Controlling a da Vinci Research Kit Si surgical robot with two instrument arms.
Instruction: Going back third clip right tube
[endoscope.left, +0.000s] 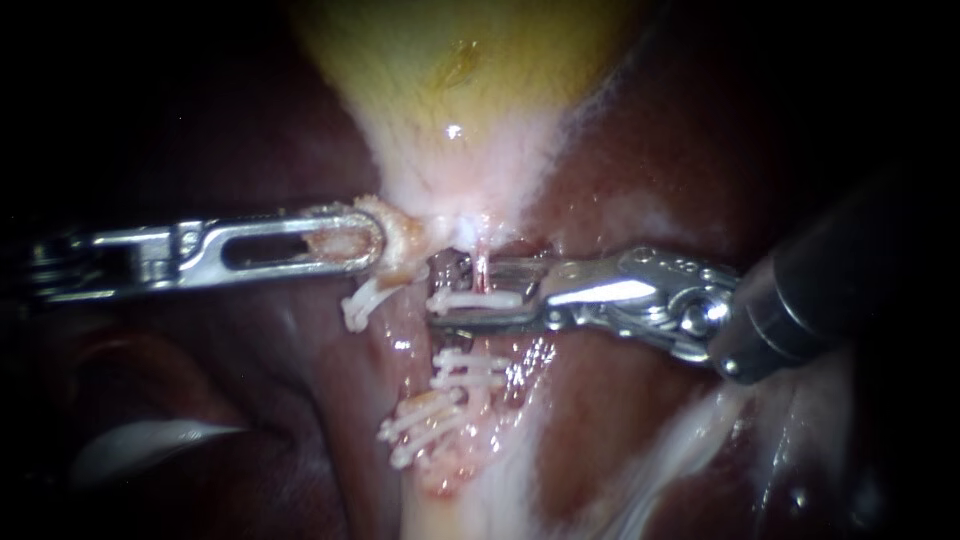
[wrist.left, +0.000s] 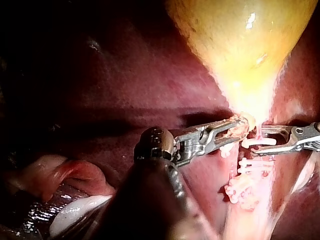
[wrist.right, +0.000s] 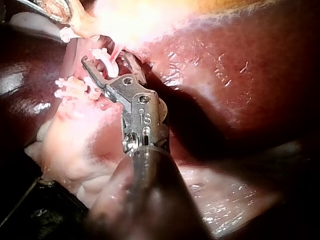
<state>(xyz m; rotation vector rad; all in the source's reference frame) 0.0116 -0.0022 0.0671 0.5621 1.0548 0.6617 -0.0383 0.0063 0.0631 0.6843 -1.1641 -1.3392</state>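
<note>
Clip seemingly between right instrument's jaws

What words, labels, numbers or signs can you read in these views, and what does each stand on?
Nothing here can be read.
On the right instrument: a small mark on its metal head, too blurred to read.
On the left instrument, clips, gallbladder and liver: no text.

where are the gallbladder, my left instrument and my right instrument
gallbladder (endoscope.left: 450, 60), endoscope view, its yellow body
left instrument (endoscope.left: 376, 240), endoscope view, tip shut on tissue (endoscope.left: 408, 238)
right instrument (endoscope.left: 445, 288), endoscope view, between its open jaws
</note>
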